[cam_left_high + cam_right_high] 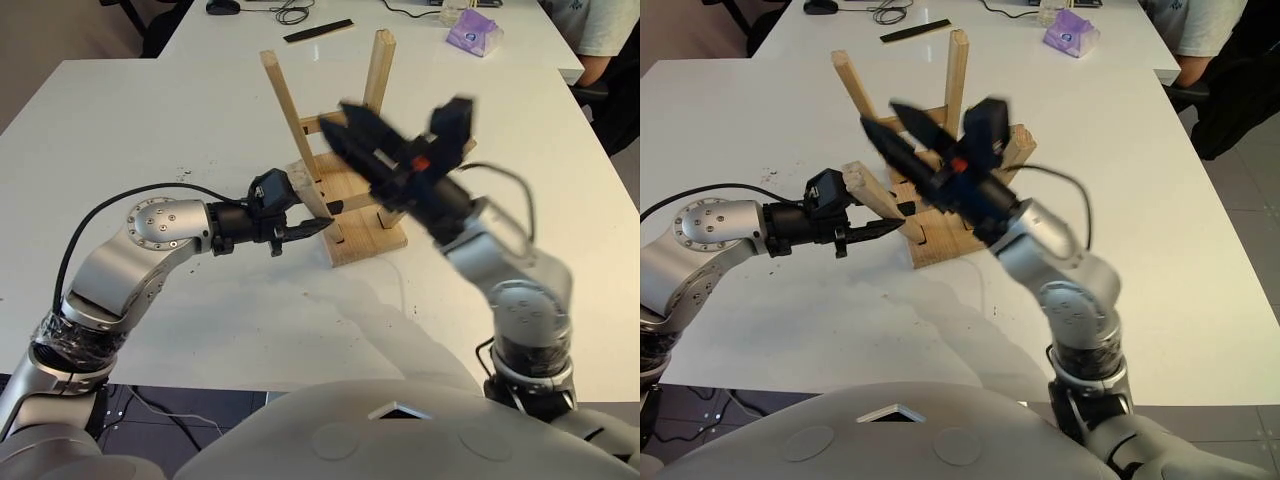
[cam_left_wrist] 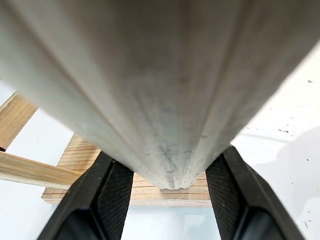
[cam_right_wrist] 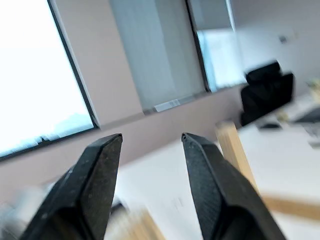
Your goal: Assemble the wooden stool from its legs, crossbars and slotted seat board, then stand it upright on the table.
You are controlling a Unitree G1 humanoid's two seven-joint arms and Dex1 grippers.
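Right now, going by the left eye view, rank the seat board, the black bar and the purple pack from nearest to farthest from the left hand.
1. Seat board, on the near table, right beside the left hand.
2. Black bar, on the far table, roughly straight ahead.
3. Purple pack, on the far table, farther right.

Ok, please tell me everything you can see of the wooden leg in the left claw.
The wooden leg is a pale, square-edged bar of bare wood. The left claw is shut on it, holding it tilted: upper end toward the robot's left, lower end at the seat board.
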